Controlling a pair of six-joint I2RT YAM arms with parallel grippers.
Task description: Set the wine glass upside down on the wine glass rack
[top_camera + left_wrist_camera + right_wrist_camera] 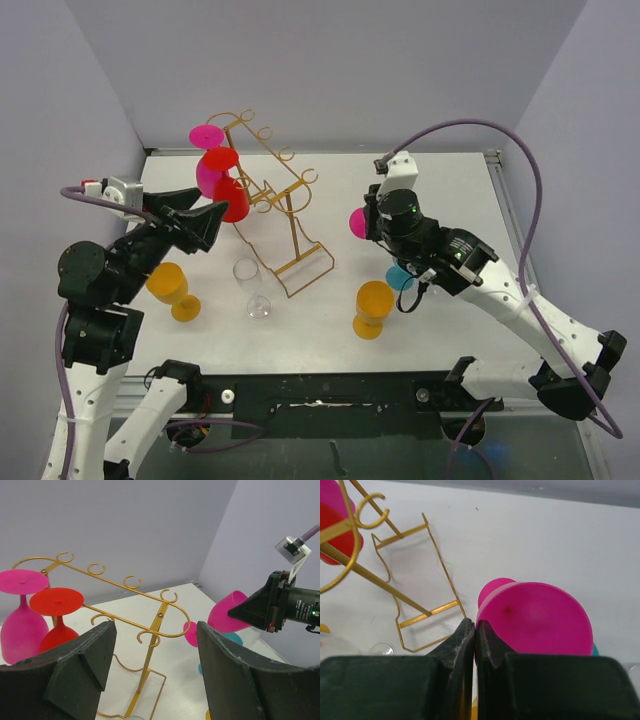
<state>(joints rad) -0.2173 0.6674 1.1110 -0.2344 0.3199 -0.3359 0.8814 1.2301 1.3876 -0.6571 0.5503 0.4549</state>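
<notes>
My right gripper is shut on the rim of a magenta wine glass, pinching the bowl's wall between its fingers. It holds the glass tilted above the table, right of the gold wire wine glass rack. In the left wrist view the held glass points foot-first toward the rack. A pink glass and a red glass hang upside down on the rack's left hooks. My left gripper is open beside those two, with nothing between its fingers.
On the table stand an orange glass at the left, a clear glass by the rack's base, another orange glass and a teal one under my right arm. Grey walls close in the back and sides.
</notes>
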